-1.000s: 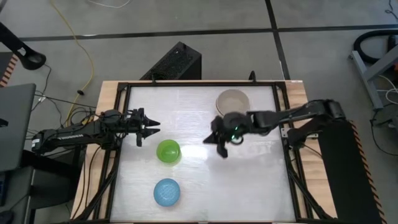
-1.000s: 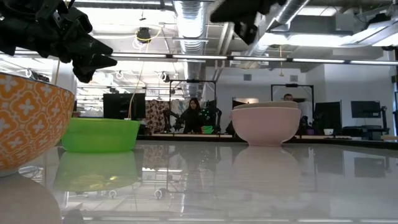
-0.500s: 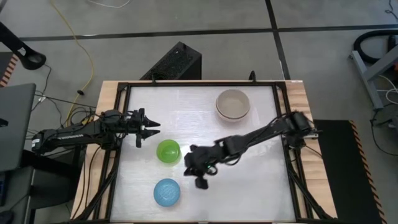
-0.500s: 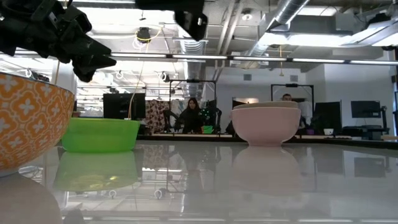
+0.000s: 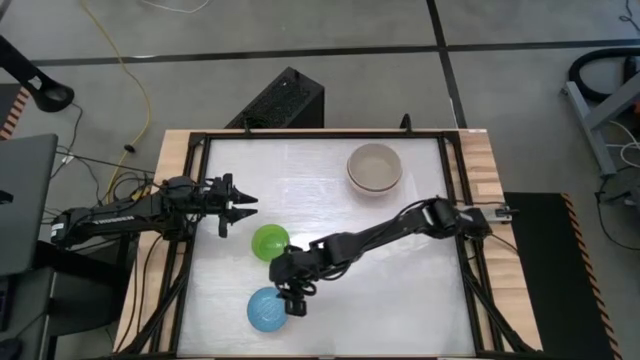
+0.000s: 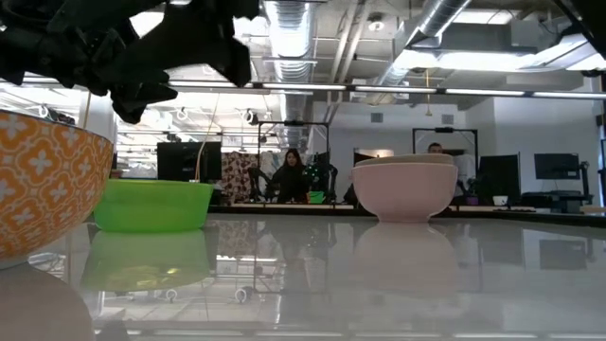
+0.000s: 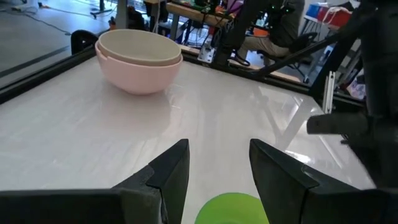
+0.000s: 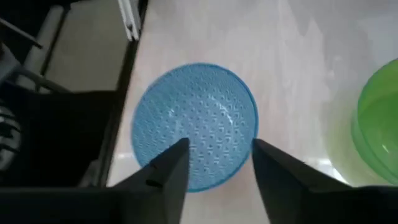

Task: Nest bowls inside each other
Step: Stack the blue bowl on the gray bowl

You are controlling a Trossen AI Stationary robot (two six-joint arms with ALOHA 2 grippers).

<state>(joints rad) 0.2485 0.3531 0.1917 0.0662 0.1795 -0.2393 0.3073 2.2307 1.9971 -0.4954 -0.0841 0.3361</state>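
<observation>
Two bowls left loose; my right claw (image 5: 292, 297) just swung over to the blue bowl (image 5: 268, 309), fingers spread, grasping nothing yet.

Around the small bright green plastic bowl (image 5: 270, 243), the table's white top (image 5: 400, 290) lies bare toward the stacked cream-in-pink bowls (image 5: 374, 167); the right arm (image 5: 380, 232) and textured light blue bowl (image 5: 267, 309) crowd its near side.
</observation>
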